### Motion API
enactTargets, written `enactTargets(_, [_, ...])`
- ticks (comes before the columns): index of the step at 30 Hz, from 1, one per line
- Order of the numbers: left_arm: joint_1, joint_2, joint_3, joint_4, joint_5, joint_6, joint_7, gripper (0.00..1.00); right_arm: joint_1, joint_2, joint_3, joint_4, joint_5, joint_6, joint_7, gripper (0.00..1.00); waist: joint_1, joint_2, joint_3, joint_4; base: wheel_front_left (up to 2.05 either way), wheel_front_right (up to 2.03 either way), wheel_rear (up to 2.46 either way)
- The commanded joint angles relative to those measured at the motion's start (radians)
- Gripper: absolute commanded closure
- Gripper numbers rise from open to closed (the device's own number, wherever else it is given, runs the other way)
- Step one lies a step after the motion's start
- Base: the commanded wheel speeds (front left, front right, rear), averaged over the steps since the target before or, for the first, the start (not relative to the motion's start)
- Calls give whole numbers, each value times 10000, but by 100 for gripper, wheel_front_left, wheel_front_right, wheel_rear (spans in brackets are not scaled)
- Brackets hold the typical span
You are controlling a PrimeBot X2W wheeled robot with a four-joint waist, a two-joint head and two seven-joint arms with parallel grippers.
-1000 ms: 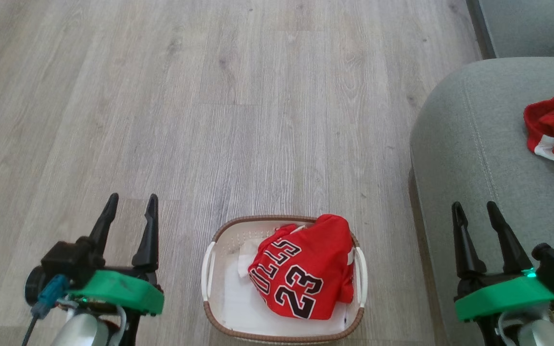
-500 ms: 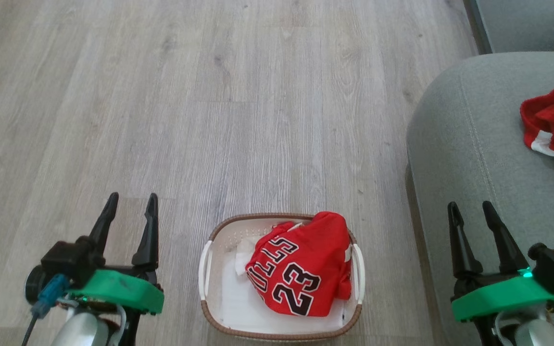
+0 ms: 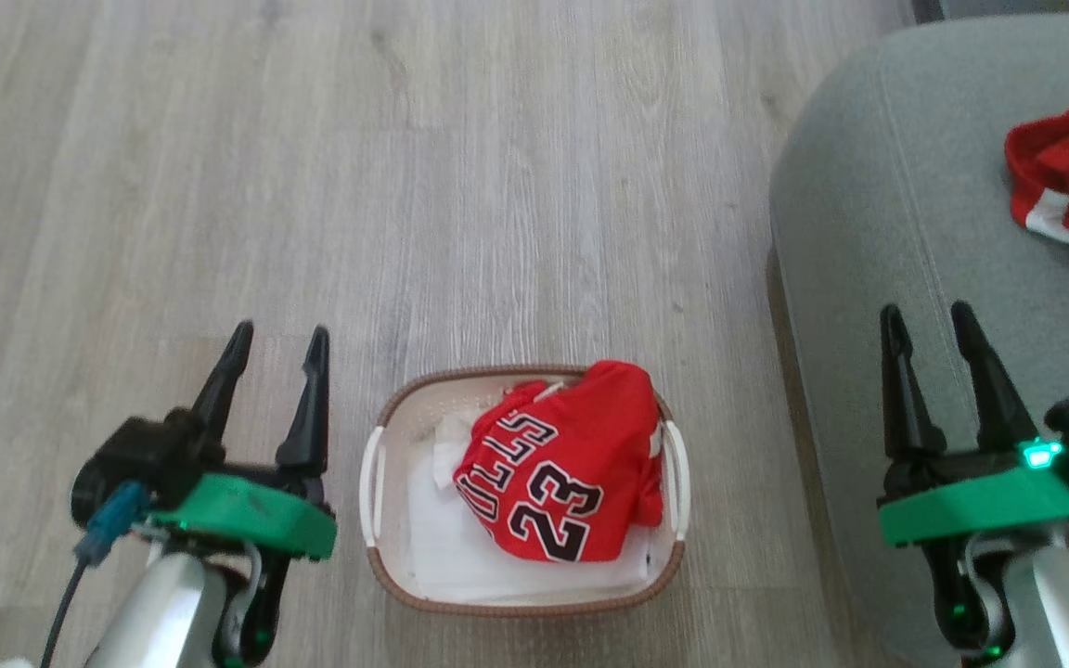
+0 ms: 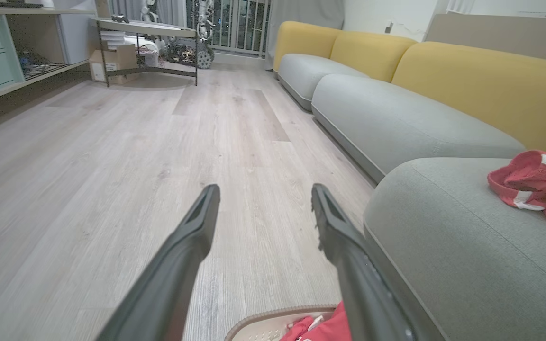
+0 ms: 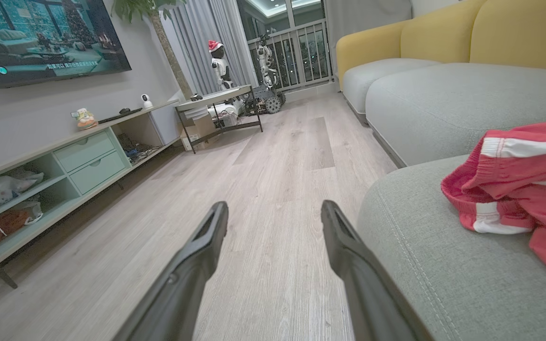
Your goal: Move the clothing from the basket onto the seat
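Observation:
The white basket (image 3: 377, 547) with a brown rim stands on the floor between my arms. In it lies a red jersey (image 3: 558, 468) lettered "23" over white fabric (image 3: 460, 557). A second red garment with white trim (image 3: 1068, 186) lies on the grey seat (image 3: 869, 213) at the right; it is also in the left wrist view (image 4: 536, 182) and the right wrist view (image 5: 514, 180). My left gripper (image 3: 276, 334) is open and empty, left of the basket. Open too and holding nothing, my right gripper (image 3: 926, 314) hangs over the seat's edge.
Pale wood floor (image 3: 405, 186) stretches ahead. More grey cushions with yellow backs (image 4: 467, 80) run along the right. A low shelf unit with drawers (image 5: 64, 166) and a metal table (image 5: 216, 109) stand at the far left.
The head camera has tilted, so the basket and the seat sit higher in the picture. Both grippers have risen slightly in view and stay open.

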Motion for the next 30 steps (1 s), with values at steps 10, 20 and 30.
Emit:
enactTargets(10, [-1888,-291,44,856,221,-645,-95,0,-1392,-59,57,-717,-148,-2,-93,0,0,0,1568,-681,0,0,0])
enactTargets(20, [-2956,-375,-305,2588,280,-1128,70,0,-2310,72,216,-1003,-149,-2,-93,0,0,0,2737,-1231,0,0,0])
enactTargets(30, [-4487,-539,-1143,5020,286,-1598,393,0,-3303,293,330,-1497,-231,-2,-93,0,0,0,4090,-1797,0,0,0])
